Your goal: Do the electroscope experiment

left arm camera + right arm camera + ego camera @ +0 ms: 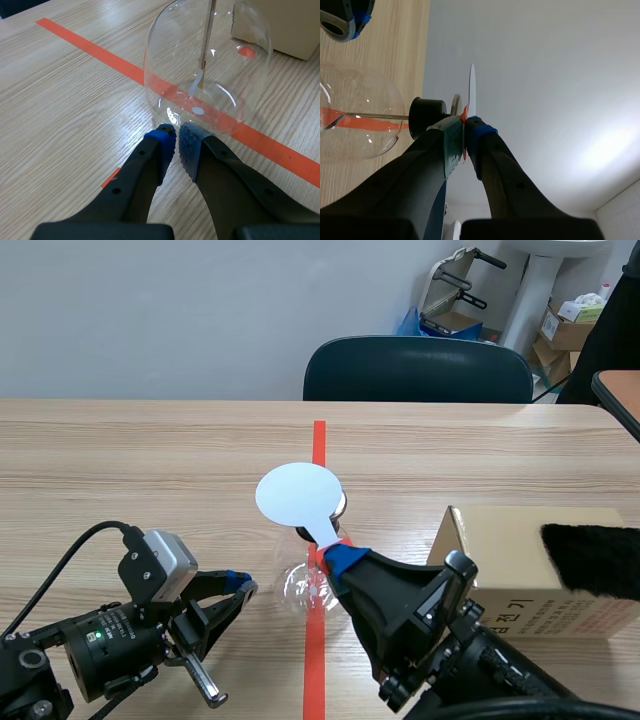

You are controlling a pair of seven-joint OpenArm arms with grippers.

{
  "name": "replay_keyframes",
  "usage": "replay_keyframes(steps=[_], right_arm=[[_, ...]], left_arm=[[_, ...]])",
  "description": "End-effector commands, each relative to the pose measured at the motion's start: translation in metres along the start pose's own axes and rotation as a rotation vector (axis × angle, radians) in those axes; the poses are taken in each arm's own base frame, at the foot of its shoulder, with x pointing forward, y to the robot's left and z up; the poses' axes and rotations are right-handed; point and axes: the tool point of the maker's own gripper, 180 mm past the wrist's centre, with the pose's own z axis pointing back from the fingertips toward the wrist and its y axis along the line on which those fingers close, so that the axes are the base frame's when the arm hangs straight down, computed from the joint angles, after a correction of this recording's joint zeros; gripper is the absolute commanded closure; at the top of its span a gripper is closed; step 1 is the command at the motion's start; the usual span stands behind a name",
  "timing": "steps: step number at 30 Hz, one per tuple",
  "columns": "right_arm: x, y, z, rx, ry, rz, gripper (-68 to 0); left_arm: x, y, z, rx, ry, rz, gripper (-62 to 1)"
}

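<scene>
Korean characters "전기" are printed in black on the near face of a cardboard box (500, 550), at right; nothing else is legible.

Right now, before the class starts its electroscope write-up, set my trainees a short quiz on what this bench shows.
1. Multiple choice: what does the right gripper hold?
A) the white paddle
B) the cardboard box
C) nothing
2. True or false: the left gripper is shut on the glass flask.
3. Fill in: the glass flask stands on the ___ tape line.

Key
1. A
2. False: its fingers meet on nothing, just short of the flask's base.
3. orange-red
</scene>
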Motion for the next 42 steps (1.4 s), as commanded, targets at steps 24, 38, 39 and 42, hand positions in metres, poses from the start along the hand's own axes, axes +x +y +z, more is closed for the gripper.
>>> replay_keyframes(steps=[24, 38, 39, 42], right_arm=[[-0.084, -0.003, 0.021, -0.002, 0.475, 0.006, -1.8], [-0.106, -0.003, 0.034, -0.002, 0.616, 0.006, -1.8], [-0.106, -0.003, 0.034, -0.002, 0.616, 0.006, -1.8], [-0.106, -0.003, 0.034, -0.002, 0.616, 0.006, -1.8]], left_arm=[[0.009, 0.001, -0.003, 0.001, -0.032, 0.002, -7.0], [0.01, 0.001, -0.003, 0.001, -0.035, 0.002, -7.0], [0.01, 0.001, -0.003, 0.001, -0.034, 0.002, -7.0], [0.01, 0.001, -0.003, 0.001, -0.034, 0.002, -7.0]])
